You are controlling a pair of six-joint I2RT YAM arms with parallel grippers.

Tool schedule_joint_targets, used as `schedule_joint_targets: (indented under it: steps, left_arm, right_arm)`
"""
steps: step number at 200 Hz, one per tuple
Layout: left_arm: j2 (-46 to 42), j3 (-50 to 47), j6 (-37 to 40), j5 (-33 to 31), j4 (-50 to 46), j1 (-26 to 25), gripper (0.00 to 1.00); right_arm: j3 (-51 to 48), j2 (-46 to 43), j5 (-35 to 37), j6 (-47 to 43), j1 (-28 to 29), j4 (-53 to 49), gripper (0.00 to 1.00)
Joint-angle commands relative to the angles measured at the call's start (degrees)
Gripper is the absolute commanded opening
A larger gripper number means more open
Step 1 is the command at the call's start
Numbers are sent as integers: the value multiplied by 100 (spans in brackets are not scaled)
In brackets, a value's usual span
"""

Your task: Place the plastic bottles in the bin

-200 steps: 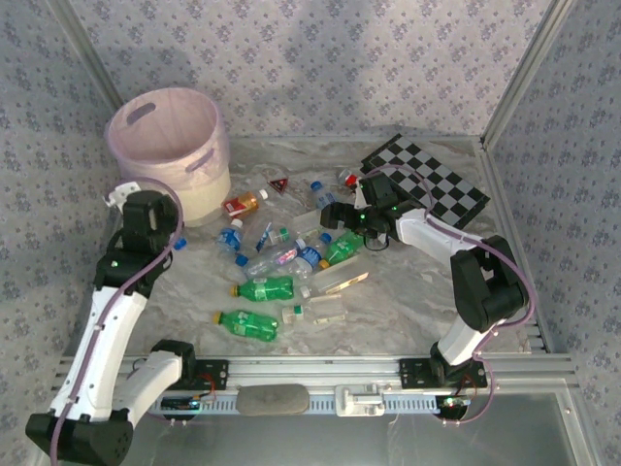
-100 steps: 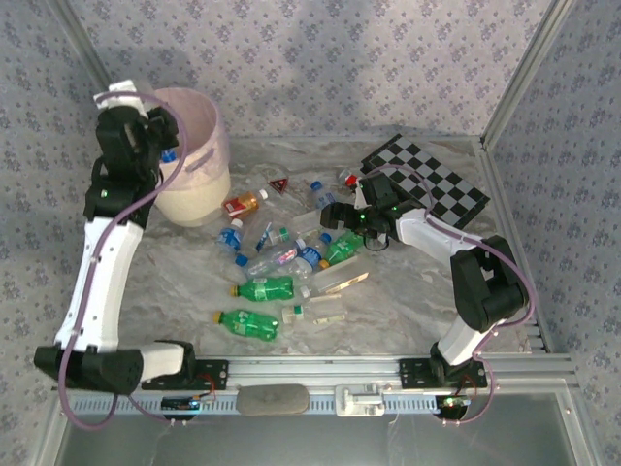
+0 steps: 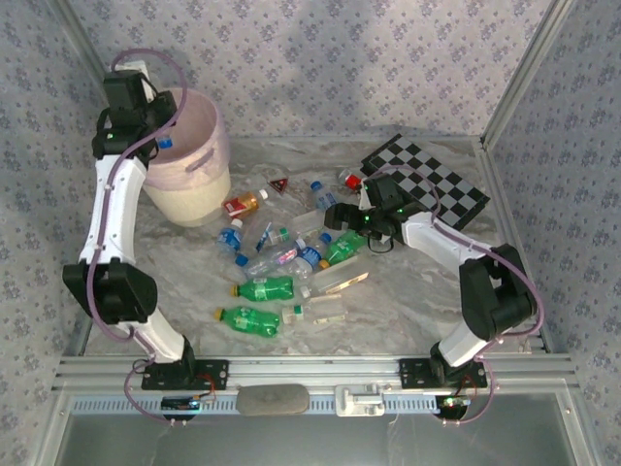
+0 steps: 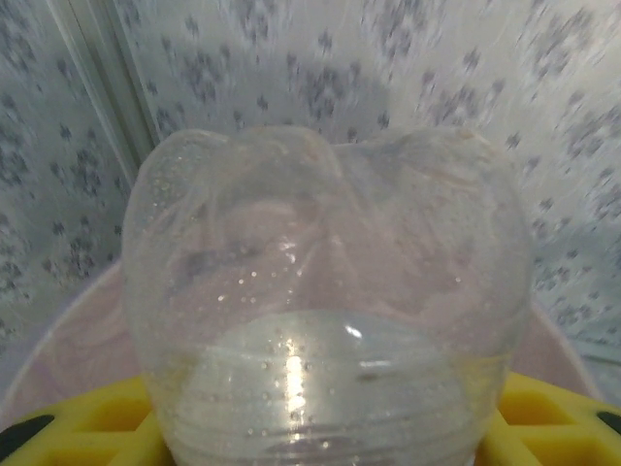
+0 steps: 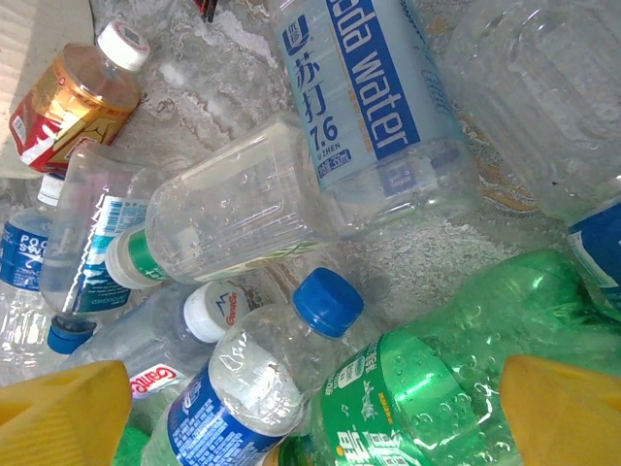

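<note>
Left tool (image 3: 147, 136) clamped on clear bottle (image 4: 325, 301), over bin (image 3: 199, 189) rim. Let go off-centre: may hit rim, fall outside. Right tool (image 5: 310, 413) spread wide above pile (image 3: 291, 257) on tabletop (image 3: 408, 301); green bottle (image 5: 437, 388) could roll away.

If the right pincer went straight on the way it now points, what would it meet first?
Probably the green bottle or the blue-capped clear bottle beside it: both lie directly ahead of the open right pincer, though which sits higher is unclear.
</note>
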Motion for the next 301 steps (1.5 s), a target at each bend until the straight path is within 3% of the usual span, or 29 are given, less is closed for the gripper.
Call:
schedule_joint_targets:
  steps: [1,59,122,172,195,240,263,301]
  left_arm:
    - [294,339,39,167,-354,112,55]
    - [672,534,-189,252,-535,196,60]
    - [565,533,-356,275,-548,203,88]
    - [63,402,-655,797,-393,111,92]
    - [-382,1,-512,811,-210,-244,93]
    - [-1377,-1263,-202,406,537,-1445,96]
    - [-1691,-2056,-457,381,941,-2000,100]
    - [-1828,-3356,-1376,490,1838,-2695,100]
  right_arm:
    - [-44,-257,158,-39,-34,-206,99]
    - [-113,-376,249,-52,-51,-261,99]
    - [-132,-386,272,-47,-51,-263,99]
    - [105,-362,657,-556,-126,-651,99]
    - [426,-284,1124,-1153,-153,-1077,99]
    - [1287,348,1843,-2193,-184,-1984,99]
    - [1672,737,1983,-2669,-192,-2340,99]
    - [2345,1370,1530,-3208,-301,-2687,92]
